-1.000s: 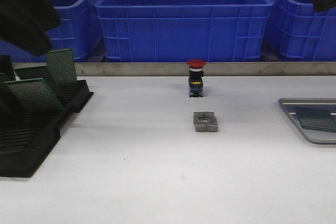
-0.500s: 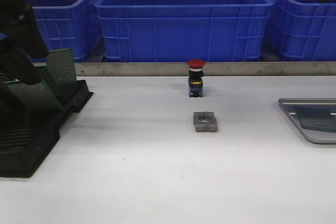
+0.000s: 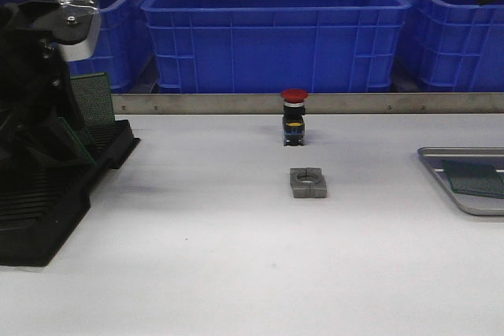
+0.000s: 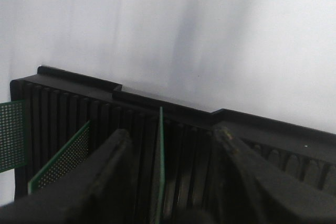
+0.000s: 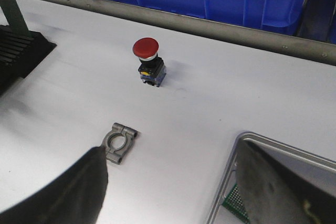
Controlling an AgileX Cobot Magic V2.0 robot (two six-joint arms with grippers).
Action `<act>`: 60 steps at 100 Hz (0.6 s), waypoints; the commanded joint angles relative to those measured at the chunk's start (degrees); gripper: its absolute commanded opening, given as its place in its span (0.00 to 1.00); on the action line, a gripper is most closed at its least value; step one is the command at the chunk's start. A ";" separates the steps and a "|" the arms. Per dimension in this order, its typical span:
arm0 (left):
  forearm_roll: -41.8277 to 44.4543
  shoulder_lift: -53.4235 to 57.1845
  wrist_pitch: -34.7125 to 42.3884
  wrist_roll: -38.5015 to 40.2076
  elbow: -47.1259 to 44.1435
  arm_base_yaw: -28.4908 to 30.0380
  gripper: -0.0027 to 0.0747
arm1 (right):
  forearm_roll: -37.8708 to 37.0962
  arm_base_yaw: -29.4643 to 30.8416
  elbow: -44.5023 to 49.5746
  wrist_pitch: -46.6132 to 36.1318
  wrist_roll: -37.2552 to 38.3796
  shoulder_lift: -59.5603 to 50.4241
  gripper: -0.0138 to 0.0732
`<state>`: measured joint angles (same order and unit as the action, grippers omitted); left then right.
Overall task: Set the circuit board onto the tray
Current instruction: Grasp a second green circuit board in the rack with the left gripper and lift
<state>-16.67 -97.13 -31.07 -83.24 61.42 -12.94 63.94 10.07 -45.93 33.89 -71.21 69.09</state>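
My left gripper (image 4: 170,140) is open and low over the black slotted rack (image 4: 79,82). One upright green circuit board (image 4: 160,166) stands edge-on between its fingers (image 4: 113,156), touching neither. Two more boards (image 4: 63,156) stand in slots beside it. In the front view the left arm (image 3: 35,92) hides most of the rack's boards; one board (image 3: 93,100) shows behind it. The silver tray (image 3: 465,202) lies at the right edge with a green board (image 3: 476,179) flat on it. My right gripper (image 5: 172,148) is open and empty, high above the table beside the tray's rim (image 5: 226,182).
A red push-button switch (image 3: 294,116) stands mid-table and a grey metal clamp block (image 3: 308,182) lies in front of it. Blue plastic bins (image 3: 276,29) line the back behind a metal rail (image 3: 315,103). The rack (image 3: 47,210) fills the left side.
My left arm has come down from the upper left onto the rack and now covers the front boards. The right arm, tray, switch and clamp have not moved.
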 commanded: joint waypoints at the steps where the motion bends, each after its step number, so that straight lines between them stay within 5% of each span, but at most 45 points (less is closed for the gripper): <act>1: -0.91 2.08 2.24 0.67 1.75 0.26 0.32 | 2.01 0.30 -1.82 -0.16 -0.16 -1.59 0.78; 29: -0.91 2.70 2.12 0.67 1.75 0.26 0.01 | 2.01 0.30 -1.82 -0.16 -0.16 -1.59 0.78; 60: -1.51 10.11 -3.16 0.67 1.75 0.04 0.01 | 2.01 0.30 -1.82 0.09 -0.16 -1.59 0.78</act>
<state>-16.53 -91.75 -34.07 -83.30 61.42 -12.94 63.81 10.07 -45.93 33.89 -71.23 69.09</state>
